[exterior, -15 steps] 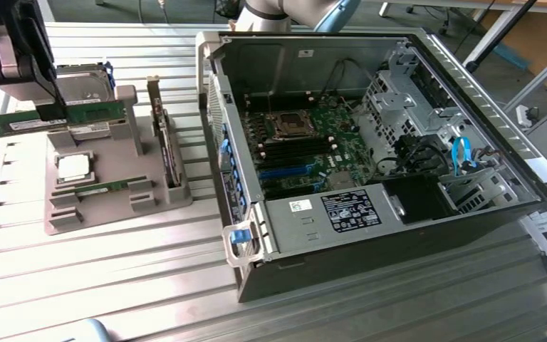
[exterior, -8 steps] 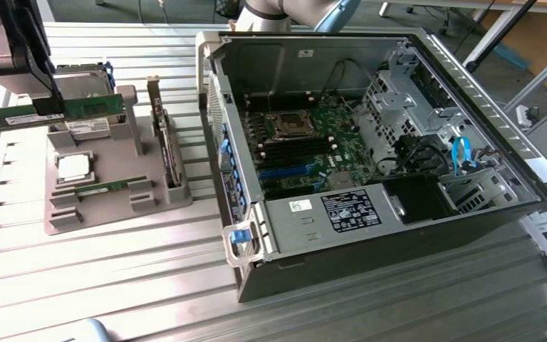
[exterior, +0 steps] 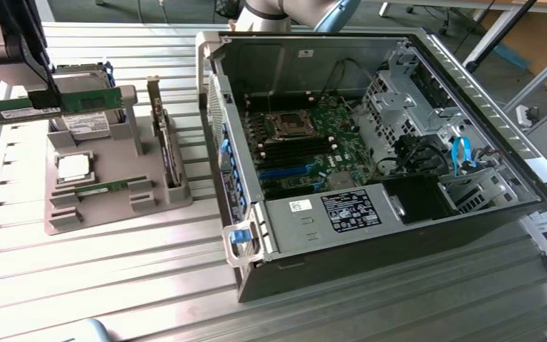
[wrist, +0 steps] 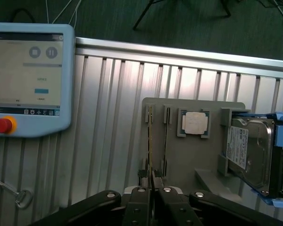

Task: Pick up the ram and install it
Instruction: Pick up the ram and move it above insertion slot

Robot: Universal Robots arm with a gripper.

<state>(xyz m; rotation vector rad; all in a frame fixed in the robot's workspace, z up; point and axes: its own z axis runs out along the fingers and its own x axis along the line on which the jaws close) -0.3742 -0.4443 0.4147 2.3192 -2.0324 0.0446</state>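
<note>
- One tool (exterior: 43, 104) at the exterior view's left, pinched narrow on one ram (exterior: 88, 102) held above the holder
- One grey holder (exterior: 112, 169) on the desk (exterior: 112, 278): one processor (exterior: 74, 165), one hard drive (exterior: 88, 122), one card (exterior: 166, 146)
- One open computer case (exterior: 254, 57); its label (exterior: 350, 210) is unreadable

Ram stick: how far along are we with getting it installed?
Done: the ram is out of the grey holder tray and raised above it. In hand: the gripper is shut on the ram, at the exterior view's left of the open computer case. Left: it is not yet seated; the motherboard memory slots look unfilled.
</note>
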